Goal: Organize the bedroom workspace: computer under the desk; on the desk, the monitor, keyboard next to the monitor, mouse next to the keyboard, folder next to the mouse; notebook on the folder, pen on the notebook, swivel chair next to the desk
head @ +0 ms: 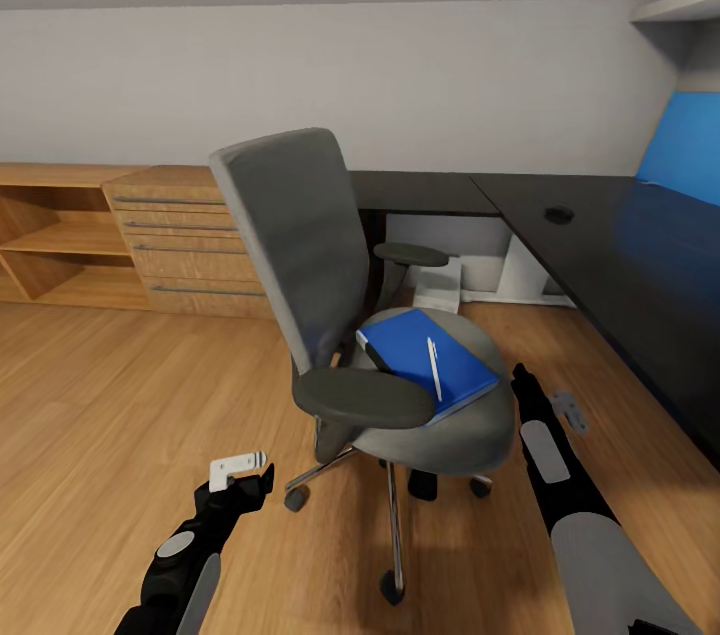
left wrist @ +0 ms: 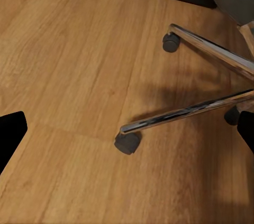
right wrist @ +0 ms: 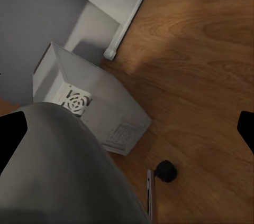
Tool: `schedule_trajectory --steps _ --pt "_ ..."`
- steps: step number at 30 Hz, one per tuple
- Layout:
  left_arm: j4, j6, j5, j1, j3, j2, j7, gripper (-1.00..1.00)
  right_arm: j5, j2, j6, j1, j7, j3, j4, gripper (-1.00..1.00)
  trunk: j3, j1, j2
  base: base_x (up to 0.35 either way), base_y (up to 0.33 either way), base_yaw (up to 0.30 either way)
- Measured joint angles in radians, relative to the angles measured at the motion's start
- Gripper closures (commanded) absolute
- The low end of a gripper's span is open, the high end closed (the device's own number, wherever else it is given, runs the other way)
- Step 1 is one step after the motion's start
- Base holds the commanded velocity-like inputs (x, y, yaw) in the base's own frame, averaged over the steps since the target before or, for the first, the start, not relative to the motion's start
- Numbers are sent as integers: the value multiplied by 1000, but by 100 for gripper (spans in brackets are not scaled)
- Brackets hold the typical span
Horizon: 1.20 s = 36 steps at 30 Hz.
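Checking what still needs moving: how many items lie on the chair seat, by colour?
Blue: 1, the folder
White: 1, the pen
Dark: 1, an item at the folder's edge, too unclear to name
Total: 3

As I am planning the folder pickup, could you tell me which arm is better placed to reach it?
Probably the right. The right gripper hangs beside the seat edge where the folder lies, with the desk on that side. The left gripper is low, near the swivel chair base.
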Motion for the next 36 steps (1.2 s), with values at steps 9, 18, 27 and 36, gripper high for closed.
schedule_trajectory --steps 9,18,27,36 --pt "0 0 0 0 0 0 0 -100 -33 -1 68 0 -1 -2 0 -100 0 0 0 0 0 0" --pt "0 0 0 0 0 0 0 -100 -70 -12 143 0 6 -3 -6 -100 0 0 0 0 0 0" --pt "0 0 0 0 0 0 0 -100 -73 -11 147 0 6 -2 -45 -100 0 0 0 0 0 0" --pt "0 0 0 0 0 0 0 -100 -73 -10 148 0 6 -2 -49 -100 0 0 0 0 0 67"
